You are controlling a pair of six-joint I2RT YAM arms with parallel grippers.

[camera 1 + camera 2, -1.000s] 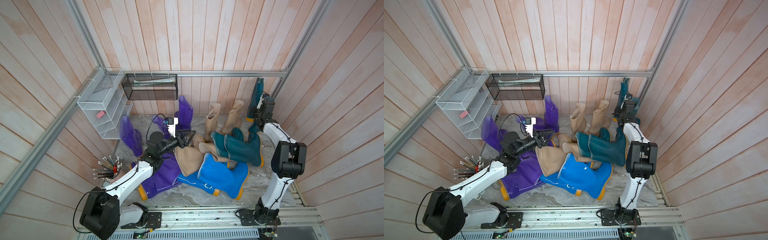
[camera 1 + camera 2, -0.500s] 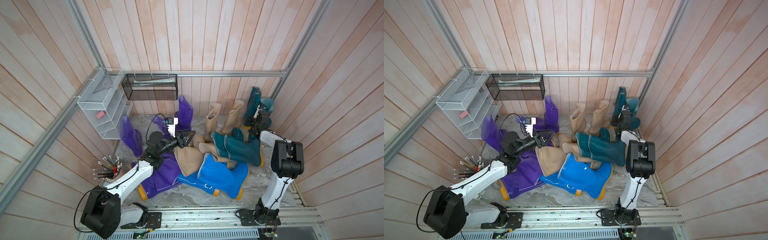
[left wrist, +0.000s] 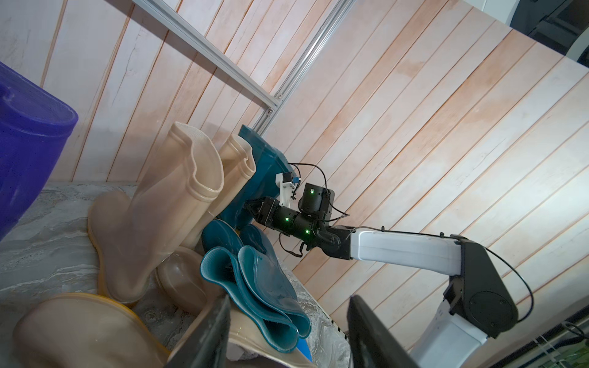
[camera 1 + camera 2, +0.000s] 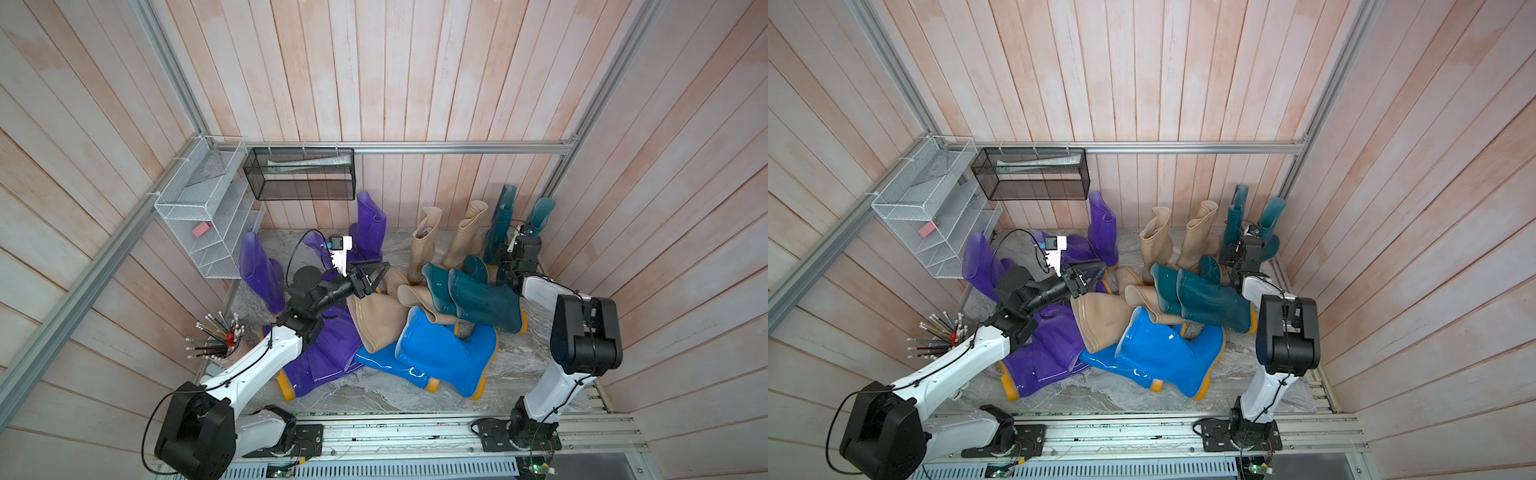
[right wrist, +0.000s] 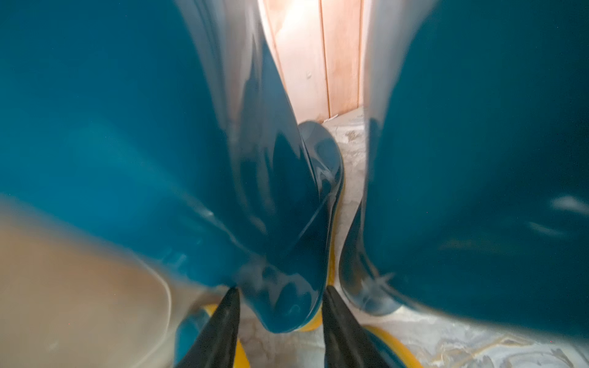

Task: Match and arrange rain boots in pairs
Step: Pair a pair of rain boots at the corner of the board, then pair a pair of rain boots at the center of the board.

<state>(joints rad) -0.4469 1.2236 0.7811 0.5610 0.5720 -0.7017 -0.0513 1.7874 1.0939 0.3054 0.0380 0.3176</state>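
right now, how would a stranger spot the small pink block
Start at the white wire-mesh rack on the left wall, next to the black mesh basket. The small pink rectangular block lies on one of its shelves. It is the only pink thing there; the translucent purple rubber boot below the rack is far bigger.

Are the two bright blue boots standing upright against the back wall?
No, in a top view the bright blue boots lie on their sides, overlapping each other.

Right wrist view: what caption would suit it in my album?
Open pincer facing two standing glossy dark-teal rubber boots with yellow soles, wooden wall behind.
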